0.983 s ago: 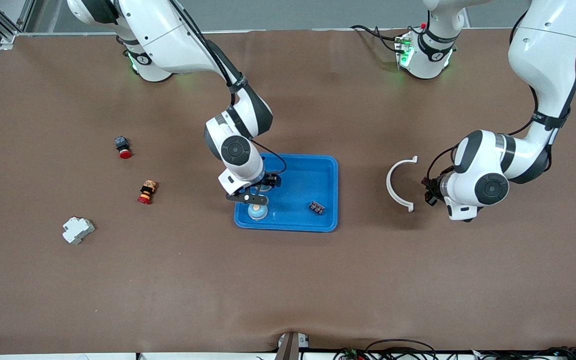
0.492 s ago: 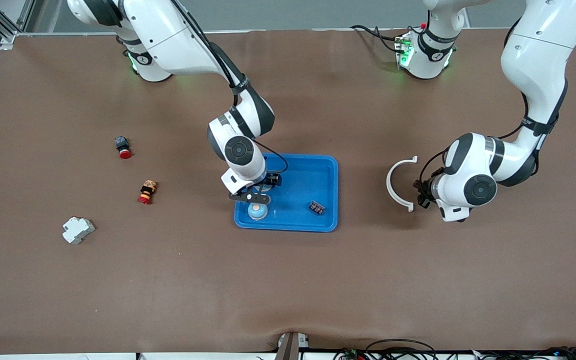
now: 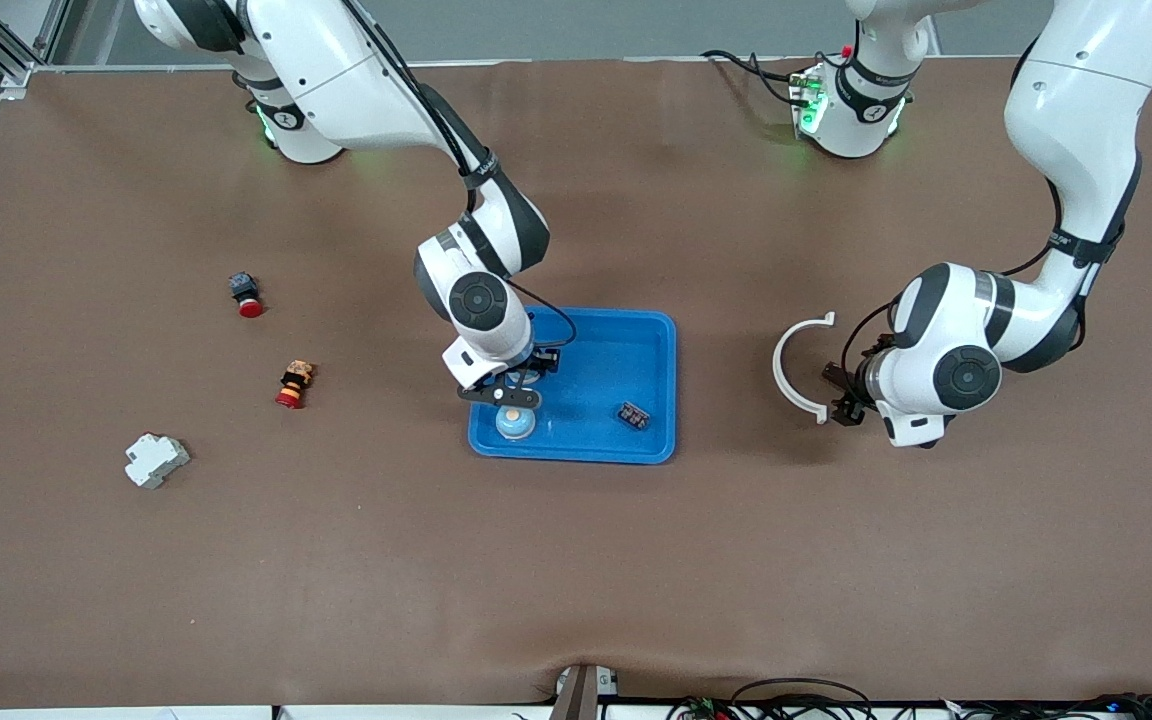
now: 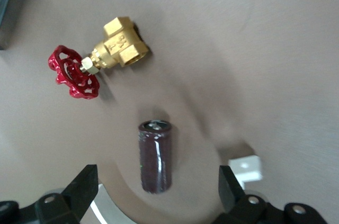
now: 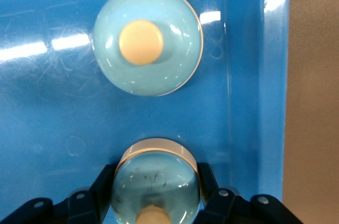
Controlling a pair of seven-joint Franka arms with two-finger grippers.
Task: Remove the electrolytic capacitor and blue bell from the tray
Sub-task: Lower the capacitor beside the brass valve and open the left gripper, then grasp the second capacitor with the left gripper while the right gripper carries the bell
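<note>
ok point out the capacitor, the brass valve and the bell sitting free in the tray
capacitor (image 4: 155,156), left wrist view, middle of its dark body
brass valve (image 4: 121,48), left wrist view, on the gold body
bell (image 5: 148,39), right wrist view, on its dome

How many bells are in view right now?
2. The free bell sits in the blue tray, nearer the front camera. The gripped bell, also in the tray, is clamped by the right gripper. None seems hidden elsewhere.
</note>
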